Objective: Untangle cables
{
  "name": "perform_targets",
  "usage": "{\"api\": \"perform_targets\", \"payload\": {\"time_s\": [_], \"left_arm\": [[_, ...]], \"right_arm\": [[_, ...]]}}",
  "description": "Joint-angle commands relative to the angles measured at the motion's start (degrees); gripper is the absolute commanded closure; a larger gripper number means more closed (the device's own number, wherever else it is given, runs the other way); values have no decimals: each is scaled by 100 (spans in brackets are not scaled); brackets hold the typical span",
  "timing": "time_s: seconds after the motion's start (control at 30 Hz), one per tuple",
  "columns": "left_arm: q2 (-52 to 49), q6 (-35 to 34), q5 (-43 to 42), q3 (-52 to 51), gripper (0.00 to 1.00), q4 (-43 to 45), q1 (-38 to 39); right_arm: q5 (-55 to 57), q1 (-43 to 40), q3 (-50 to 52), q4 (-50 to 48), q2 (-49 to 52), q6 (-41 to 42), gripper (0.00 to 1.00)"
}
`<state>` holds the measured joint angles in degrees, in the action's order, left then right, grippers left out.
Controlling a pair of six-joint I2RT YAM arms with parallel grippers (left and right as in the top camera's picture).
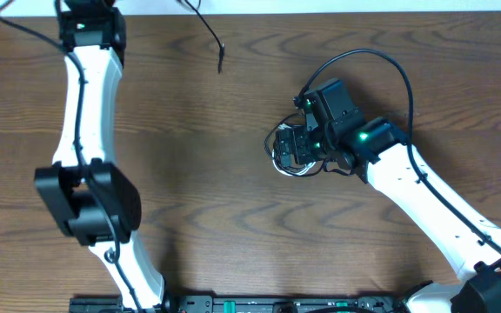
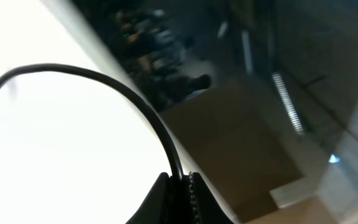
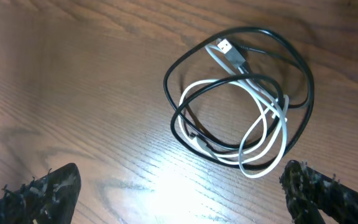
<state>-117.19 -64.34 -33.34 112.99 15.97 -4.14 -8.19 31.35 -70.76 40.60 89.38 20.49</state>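
A loose bundle of cables (image 3: 238, 99), a white cord and a black cord looped through each other, lies on the wooden table; a silver plug (image 3: 227, 47) lies at its top. In the overhead view the bundle (image 1: 283, 156) is partly hidden under my right gripper (image 1: 298, 143). My right gripper (image 3: 185, 193) is open wide and empty, above the bundle. My left gripper (image 2: 179, 199) is shut on a thin black cable (image 2: 104, 78) that arcs up from the jaws. The end of this cable (image 1: 209, 33) hangs in at the far edge.
The left arm (image 1: 90, 104) reaches along the left side to the far edge, its fingers out of the overhead frame. The right arm (image 1: 424, 191) comes in from the bottom right, with a thick black robot cable (image 1: 381, 59) looping over it. The table (image 1: 198, 191) is dark wood.
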Motion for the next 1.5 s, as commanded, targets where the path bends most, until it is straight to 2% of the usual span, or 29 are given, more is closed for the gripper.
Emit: {"api": "perform_targets", "payload": {"time_s": [0.0, 0.13, 0.2, 0.23, 0.37, 0.4, 0.43, 0.47, 0.57, 0.8, 0.87, 1.03, 1.1, 1.17, 1.23, 1.37, 1.47], "left_arm": [[-251, 970, -269, 212, 93, -295, -131], [-415, 2286, 258, 212, 93, -1497, -496], [-417, 3082, 811, 212, 93, -2046, -763], [-417, 3724, 1281, 212, 93, -2411, -1019], [-417, 4789, 2575, 212, 93, -3156, -1805], [-417, 4946, 2728, 212, 85, -3263, -2009], [-417, 5104, 2771, 212, 28, -3318, -2223], [-417, 5305, 2763, 212, 5, -3412, -2382], [-417, 5812, 2769, 210, 4, -3821, -2719], [-424, 5674, 2680, 162, 4, -4701, -2852], [-422, 5587, 2166, 162, 4, -5156, -2782], [-424, 5525, 267, 162, 4, -6360, -2468], [-433, 4994, -72, 131, 4, -6627, -2203], [-433, 4481, -39, 28, 4, -6690, -1864], [-444, 4113, 374, -103, 4, -6645, -1432], [-525, 3381, 2124, -192, 4, -6693, -688], [-612, 2472, 2682, -210, 4, -6684, -256]], "right_arm": [[-37, 24, -59, 66, -52, 68, 1], [-37, 24, -59, 229, -52, 66, 1], [-35, 24, -59, 376, -52, 52, 1], [-37, 24, -59, 470, -50, 17, 1], [-37, 24, -59, 730, -52, 20, 1], [-39, 24, -59, 745, -52, 26, 1], [-39, 24, -59, 763, -52, 26, 1], [-39, 24, -59, 765, -52, 26, 1], [-37, 24, -59, 761, -52, 26, 1], [-210, 24, -59, 761, -50, 28, 1], [-210, 24, -59, 763, -52, 28, 1], [-208, 24, -59, 758, -50, 28, 1], [-210, 24, -59, 761, -50, 28, 1], [-208, 24, -59, 761, -52, 26, 1], [-208, 24, -59, 745, -52, 26, 1], [-234, 24, -59, 809, -52, 26, 1], [-254, 24, -59, 850, -52, 26, 1]]}}
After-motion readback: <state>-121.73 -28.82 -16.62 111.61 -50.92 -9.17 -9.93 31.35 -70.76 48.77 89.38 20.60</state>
